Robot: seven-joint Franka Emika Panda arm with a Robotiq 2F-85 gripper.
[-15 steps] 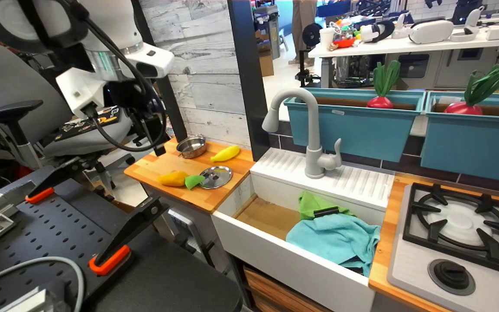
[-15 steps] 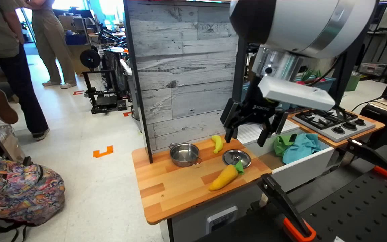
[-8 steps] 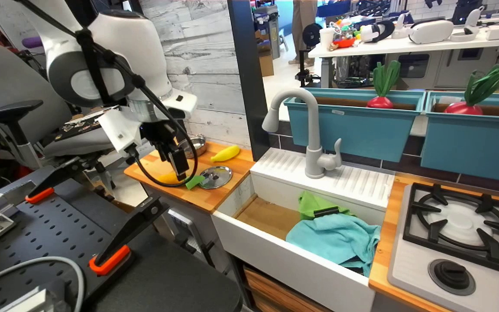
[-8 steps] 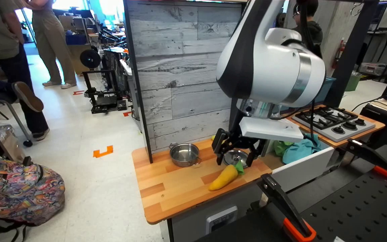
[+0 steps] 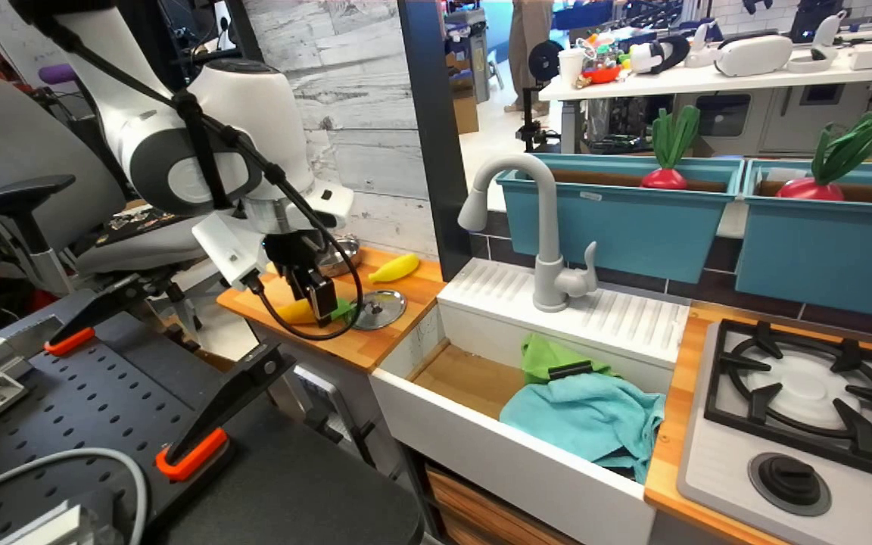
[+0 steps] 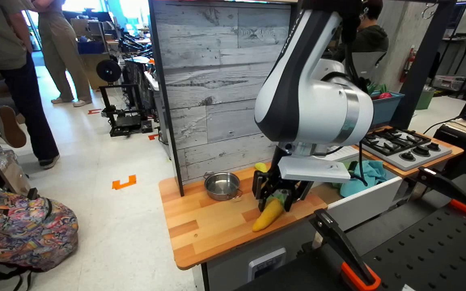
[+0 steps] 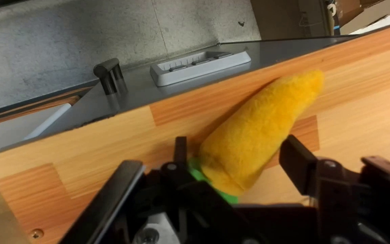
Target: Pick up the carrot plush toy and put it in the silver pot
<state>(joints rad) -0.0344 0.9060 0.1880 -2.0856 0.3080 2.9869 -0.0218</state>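
Observation:
The carrot plush toy point(image 6: 268, 215) lies on the wooden counter near its front edge. It fills the middle of the wrist view point(image 7: 259, 125), its green leafy end partly hidden by the gripper. My gripper point(image 6: 275, 205) is low over the counter, its fingers standing on either side of the toy's leafy end. In the wrist view the gripper point(image 7: 235, 145) is open. One finger is at or very near the toy's side, and a small gap shows at the other. The silver pot point(image 6: 222, 186) stands upright further back; it is partly hidden by the gripper in an exterior view point(image 5: 347, 255).
A silver lid point(image 5: 381, 310) lies beside the toy. A yellow banana-shaped piece point(image 5: 394, 269) lies near the wall panel point(image 6: 225, 89). The white sink point(image 5: 512, 469) holds a blue cloth point(image 5: 583, 412) and a green cloth. A black clamp point(image 6: 340, 242) stands near the counter's front edge.
My gripper has swung over and come down around the toy's leafy end. Its fingers look closer together in an exterior view. The toy has shifted very slightly; the pot has not moved.

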